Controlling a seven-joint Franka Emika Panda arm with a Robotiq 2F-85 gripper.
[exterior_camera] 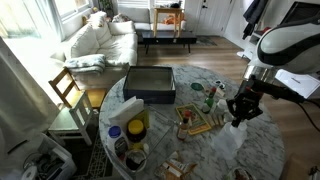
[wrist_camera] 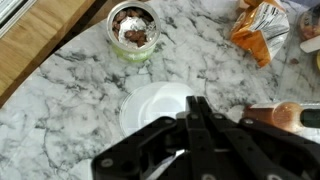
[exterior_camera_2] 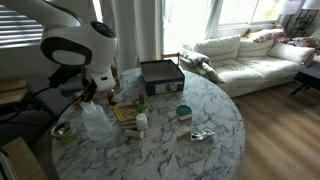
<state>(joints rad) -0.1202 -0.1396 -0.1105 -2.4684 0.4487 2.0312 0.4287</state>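
My gripper (wrist_camera: 193,100) is nearly shut, its two black fingers closed on the top of a clear round plastic container (wrist_camera: 152,106) on the marble table (wrist_camera: 60,110). In both exterior views the gripper (exterior_camera: 240,110) (exterior_camera_2: 88,96) is over the table's edge region, above the clear container (exterior_camera: 228,136) (exterior_camera_2: 95,120). A small glass jar (wrist_camera: 133,30) with dark and white contents stands beyond the container. A brown bottle (wrist_camera: 285,115) lies close to the right of the fingers.
A black box (exterior_camera: 150,83) (exterior_camera_2: 160,72) sits on the round table, with a wooden board of small items (exterior_camera: 195,122) (exterior_camera_2: 128,110) beside it. An orange bag (wrist_camera: 258,25), a green bottle (exterior_camera: 209,98) and a yellow tub (exterior_camera: 137,128) also stand there. A white sofa (exterior_camera: 100,40) and a wooden chair (exterior_camera: 68,90) are nearby.
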